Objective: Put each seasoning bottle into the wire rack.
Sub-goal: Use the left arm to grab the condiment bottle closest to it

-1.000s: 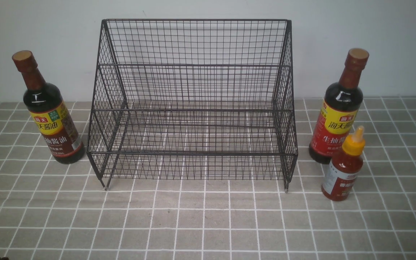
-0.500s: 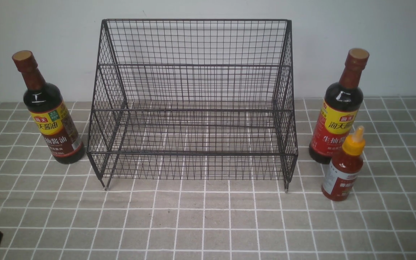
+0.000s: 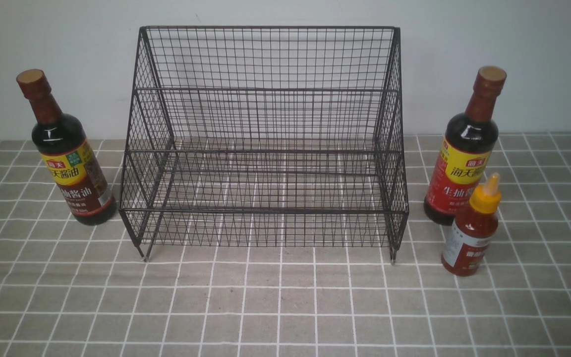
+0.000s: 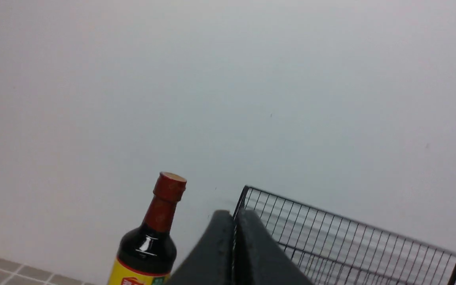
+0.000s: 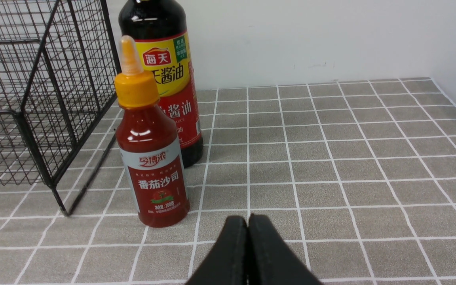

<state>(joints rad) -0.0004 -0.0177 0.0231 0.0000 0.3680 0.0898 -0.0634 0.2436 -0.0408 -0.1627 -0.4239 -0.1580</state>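
The rack sits dead centre on the tiled table. All three bottles stand upright outside it: the left soy bottle at its nine o'clock, the right soy bottle at three o'clock, and the red sauce bottle just in front of that one, around four o'clock. The left gripper is pinched together and empty, and the right gripper is also pressed tight and empty, low over the tiles near the red sauce bottle.

A plain, pale grey-white wall closes the far side, evenly and softly lit, with a few faint marks. In front of it a grey surface gridded with white lines spreads near, left and right.
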